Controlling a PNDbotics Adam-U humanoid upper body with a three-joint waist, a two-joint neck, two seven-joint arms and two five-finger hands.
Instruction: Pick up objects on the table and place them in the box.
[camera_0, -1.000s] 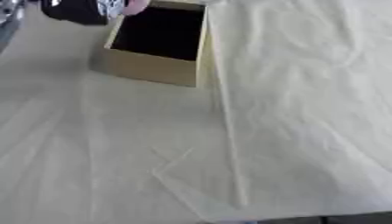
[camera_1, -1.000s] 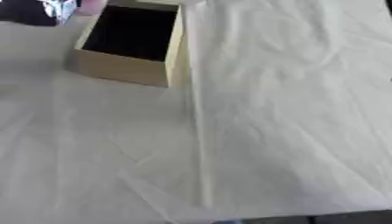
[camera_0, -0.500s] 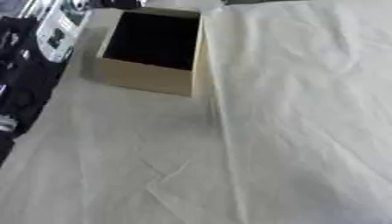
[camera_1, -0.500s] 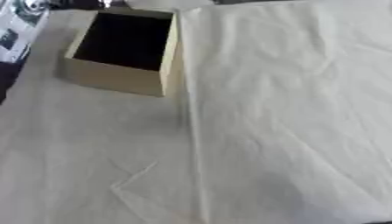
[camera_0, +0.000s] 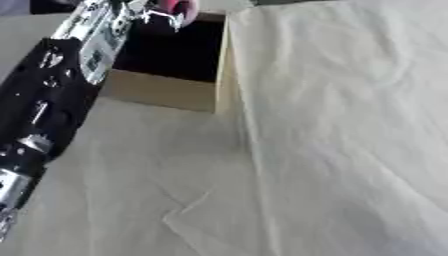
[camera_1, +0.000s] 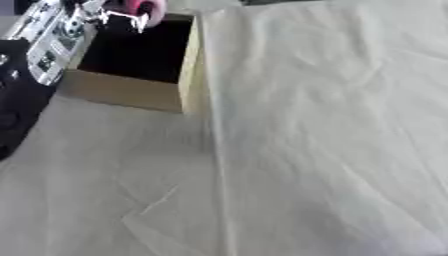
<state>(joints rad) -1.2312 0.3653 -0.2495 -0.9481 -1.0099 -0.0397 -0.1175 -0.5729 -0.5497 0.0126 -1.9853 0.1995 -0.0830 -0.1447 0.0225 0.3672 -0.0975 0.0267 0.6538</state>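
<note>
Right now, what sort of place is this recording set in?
Probably a staged test table rather than a home: a creased pale cloth covers it, with one open box, and the left hand holds a pink object above it.

No readable text, label, brand, number or sign to be found — none on the box (camera_1: 131, 90), none on the pale cloth (camera_1: 332, 125), none on the left arm (camera_0: 44, 110) — markings there too blurred to be read
</note>
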